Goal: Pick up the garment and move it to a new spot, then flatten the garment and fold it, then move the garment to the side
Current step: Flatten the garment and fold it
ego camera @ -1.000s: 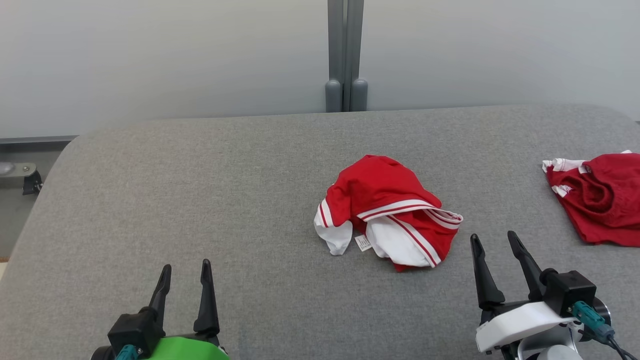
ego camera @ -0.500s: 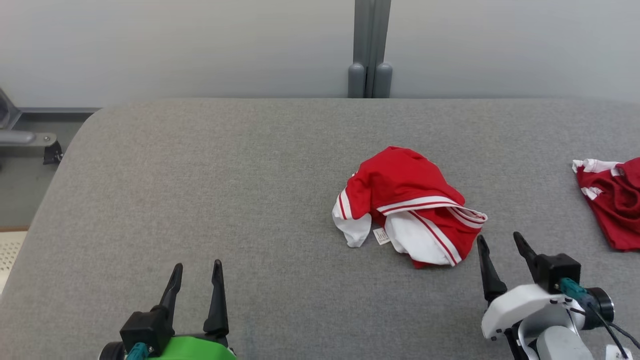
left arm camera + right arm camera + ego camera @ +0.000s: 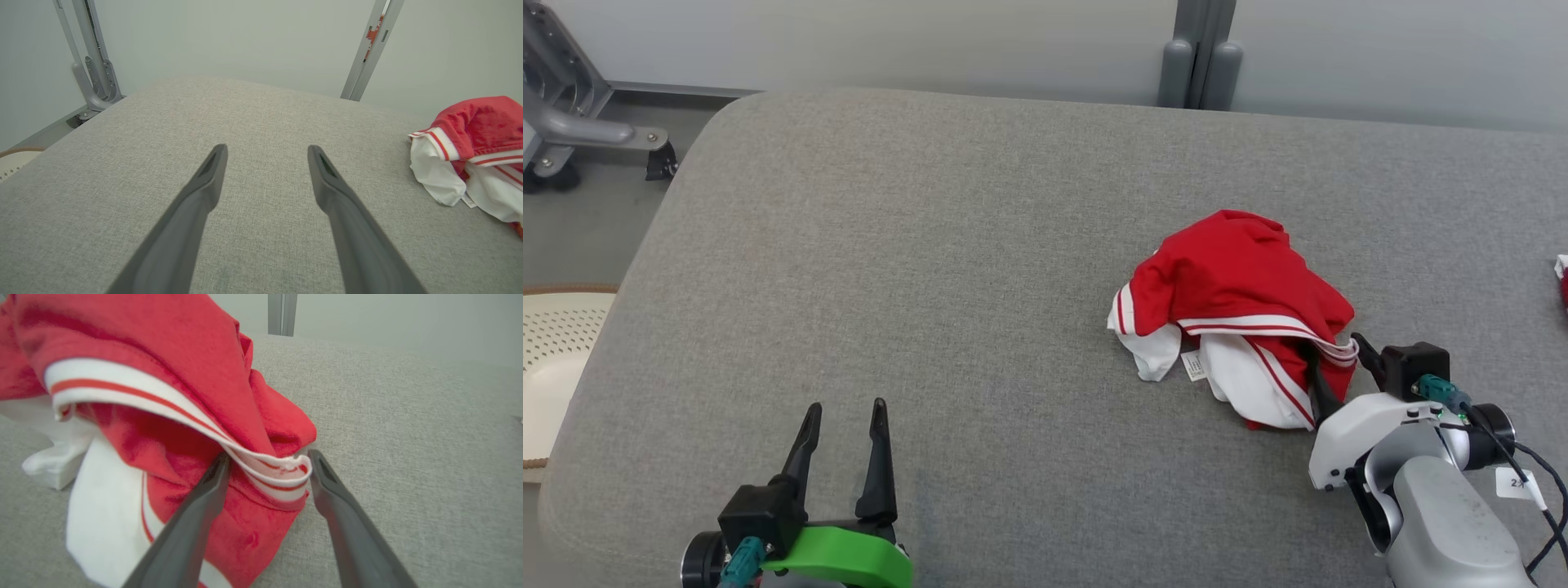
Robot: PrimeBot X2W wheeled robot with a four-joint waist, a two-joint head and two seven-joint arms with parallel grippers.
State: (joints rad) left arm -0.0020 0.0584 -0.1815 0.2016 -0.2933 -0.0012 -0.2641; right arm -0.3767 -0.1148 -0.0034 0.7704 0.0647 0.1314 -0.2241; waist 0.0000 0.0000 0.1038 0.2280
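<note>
The garment (image 3: 1233,278) is heaped right of centre on the bench (image 3: 915,245). Its striped hem (image 3: 265,469) is straddled by the right end effector (image 3: 1334,347), fingers spread, not yet clamped. The left end effector (image 3: 845,406) is held spread over bare bench, well apart from the garment.

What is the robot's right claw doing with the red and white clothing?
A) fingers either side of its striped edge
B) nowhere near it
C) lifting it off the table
A: the right gripper has its open fingers either side of the striped hem of the garment, which lies on the table.
</note>
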